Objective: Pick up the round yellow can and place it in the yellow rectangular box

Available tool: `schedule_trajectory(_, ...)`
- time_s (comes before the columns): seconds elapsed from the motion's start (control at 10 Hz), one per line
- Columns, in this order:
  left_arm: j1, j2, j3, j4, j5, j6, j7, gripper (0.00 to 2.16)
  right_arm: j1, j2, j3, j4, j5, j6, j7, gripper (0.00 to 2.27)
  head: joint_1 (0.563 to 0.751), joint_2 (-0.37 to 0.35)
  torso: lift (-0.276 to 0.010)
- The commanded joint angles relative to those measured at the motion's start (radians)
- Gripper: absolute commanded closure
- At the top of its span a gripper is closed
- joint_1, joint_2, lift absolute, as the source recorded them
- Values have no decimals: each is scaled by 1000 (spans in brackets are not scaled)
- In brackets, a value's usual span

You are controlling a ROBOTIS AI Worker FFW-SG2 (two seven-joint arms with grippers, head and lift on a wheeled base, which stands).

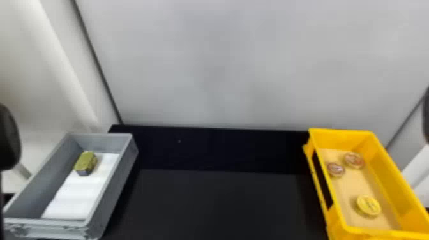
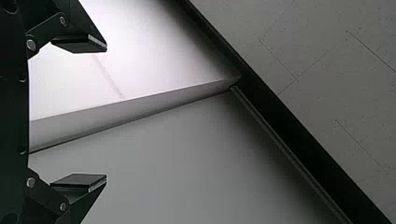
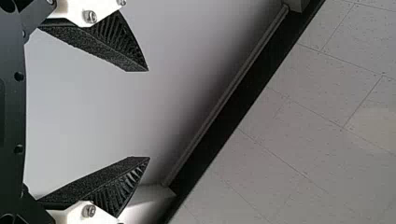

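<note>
So, blk tabletop (image 1: 223, 204), grey wall (image 1: 223, 63) behind, speckled tiles (image 3: 327, 121), L claw (image 2: 106, 112) & R claw (image 3: 148, 114) fingers apart.

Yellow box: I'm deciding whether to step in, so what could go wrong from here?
The round yellow can already lies in the yellow box, so another pick could needlessly disturb it. A reach toward the far end might bump the two reddish round tins there. The yellowish blocky item in the grey box could perhaps be mistaken for the target.
</note>
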Motion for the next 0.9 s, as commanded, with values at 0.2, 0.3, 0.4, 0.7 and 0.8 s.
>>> schedule_trajectory(0.2,25,96,84,-60,-19,50,1,269,-76,-84,-12,-37,0,67,5,119,663,54,-10)
schedule_trajectory(0.3,25,106,92,-60,-20,50,4,269,-84,-102,0,-39,0,75,3,119,663,54,-10)
schedule_trajectory(0.4,23,115,95,-63,-20,53,4,269,-87,-104,0,-41,0,76,3,119,663,54,-10)
schedule_trajectory(0.7,20,136,89,-63,-19,53,8,269,-101,-111,20,-36,0,78,6,119,663,54,-10)
schedule_trajectory(0.8,19,139,89,-60,-19,54,10,269,-104,-113,24,-33,0,78,8,119,663,54,-10)
